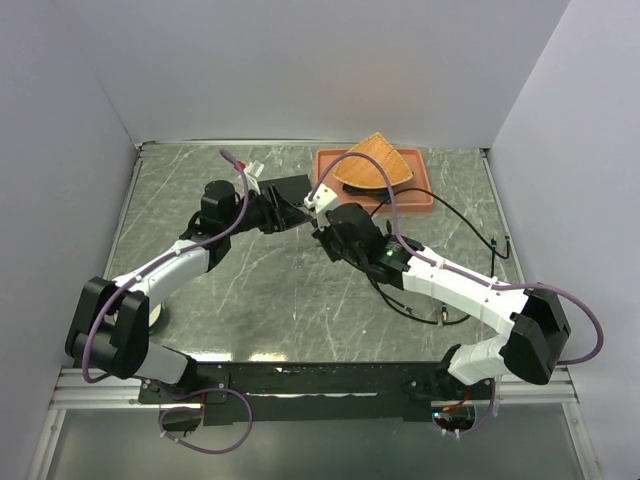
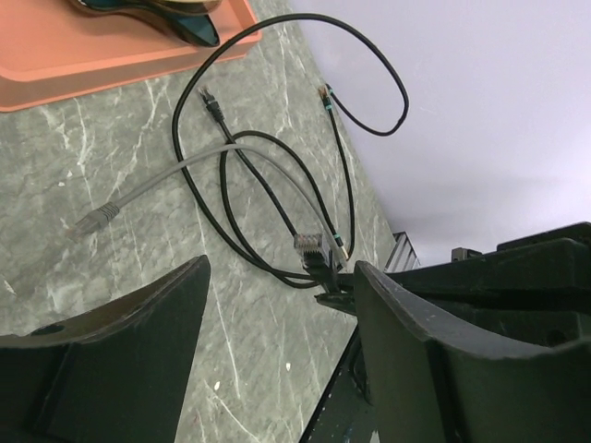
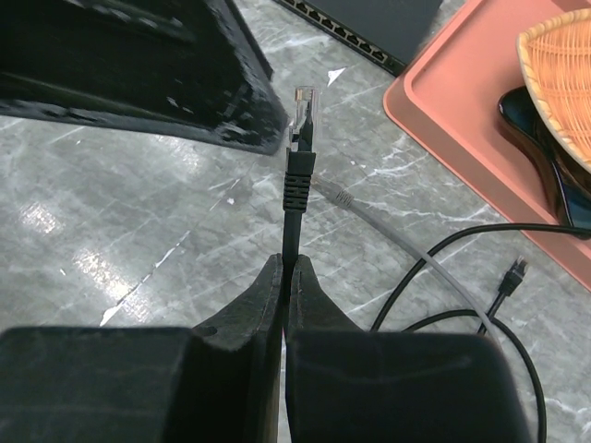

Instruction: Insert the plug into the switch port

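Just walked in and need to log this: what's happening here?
The right gripper is shut on a black cable just behind its plug, which points toward the black switch but is not yet plugged in. The left gripper stands open beside the switch, holding nothing.

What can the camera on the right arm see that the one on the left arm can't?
Only the right wrist view: the switch's row of ports, at the top of the picture. Only the left wrist view: the pale wall and the black cable's big loop in front of it. Both: the clear-tipped plug, the grey cable and the orange tray.
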